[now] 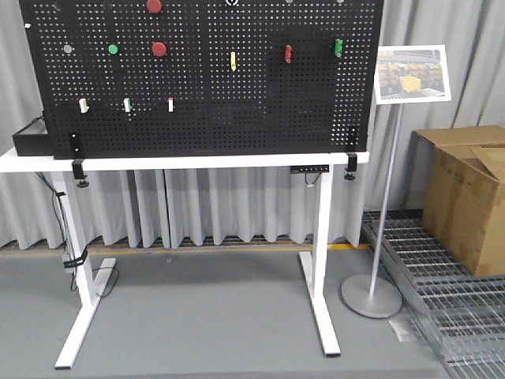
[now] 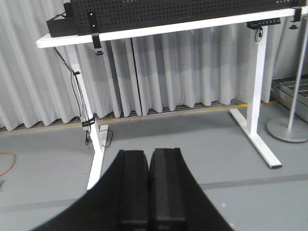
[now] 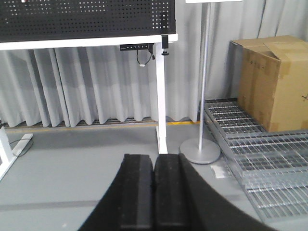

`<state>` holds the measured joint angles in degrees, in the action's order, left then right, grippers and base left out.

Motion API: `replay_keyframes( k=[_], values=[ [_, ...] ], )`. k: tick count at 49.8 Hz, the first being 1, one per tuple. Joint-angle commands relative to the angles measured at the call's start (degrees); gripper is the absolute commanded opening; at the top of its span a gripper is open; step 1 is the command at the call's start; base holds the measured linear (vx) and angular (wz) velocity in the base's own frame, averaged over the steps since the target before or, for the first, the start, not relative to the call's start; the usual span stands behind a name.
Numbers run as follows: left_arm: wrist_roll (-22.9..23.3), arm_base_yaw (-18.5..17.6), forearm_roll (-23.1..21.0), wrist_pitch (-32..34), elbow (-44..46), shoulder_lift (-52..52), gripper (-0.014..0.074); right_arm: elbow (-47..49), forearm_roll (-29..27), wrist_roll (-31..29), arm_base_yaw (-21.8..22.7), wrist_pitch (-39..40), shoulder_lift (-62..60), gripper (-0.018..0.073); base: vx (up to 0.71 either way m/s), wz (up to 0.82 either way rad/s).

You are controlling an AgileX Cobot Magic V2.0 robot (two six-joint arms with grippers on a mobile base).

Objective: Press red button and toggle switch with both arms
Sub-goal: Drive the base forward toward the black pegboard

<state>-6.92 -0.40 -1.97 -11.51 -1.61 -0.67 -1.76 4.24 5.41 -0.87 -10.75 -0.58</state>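
- The red button (image 1: 159, 49) sits on the upper left of a black pegboard (image 1: 237, 118), mounted flat on its face. A green button (image 1: 113, 49) is to its left and a grey button (image 1: 68, 49) is further left again.
- A second red button (image 1: 155, 5) is directly above it, cut off by the top edge of the front view.
- Below these I see a row of three small toggle switches (image 1: 127, 104), with white, green and red tips. I cannot tell which way each one is thrown.
- To the right, higher on the board, are a yellow lever (image 1: 233, 60), a red lever (image 1: 289, 54) and a green lever (image 1: 338, 47).
- My left gripper (image 2: 150, 159) is clenched, its two black jaws pressed together with nothing between them. It is well back from the board and points between the table's two legs.
- My right gripper (image 3: 154, 161) is clenched the same way and grasps nothing. It points at the table's right leg.
- The board stands upright, clamped to a white table (image 1: 197, 162), with a black box (image 1: 31, 136) at its left end.
- A grey curtain (image 1: 237, 209) hangs behind.
- Right of the table are a sign stand (image 1: 387, 205), a cardboard box (image 1: 465, 197) and a metal floor grating (image 1: 450, 308).
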Motion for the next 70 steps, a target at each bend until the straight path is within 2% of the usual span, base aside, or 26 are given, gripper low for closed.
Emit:
replay_keyframes(
  k=[1,70],
  values=[
    [0.3,0.1,-0.3,4.8,-1.8,-0.4,0.0001,-0.6,0.1,-0.3,0.5,4.6,-0.7,-0.0003,0.37,0.03],
    [0.3,0.1,-0.3,4.8,-1.8,-0.4,0.0001,-0.6,0.1,-0.3,0.5,4.6,-0.7,-0.0003,0.41,0.03]
  ],
)
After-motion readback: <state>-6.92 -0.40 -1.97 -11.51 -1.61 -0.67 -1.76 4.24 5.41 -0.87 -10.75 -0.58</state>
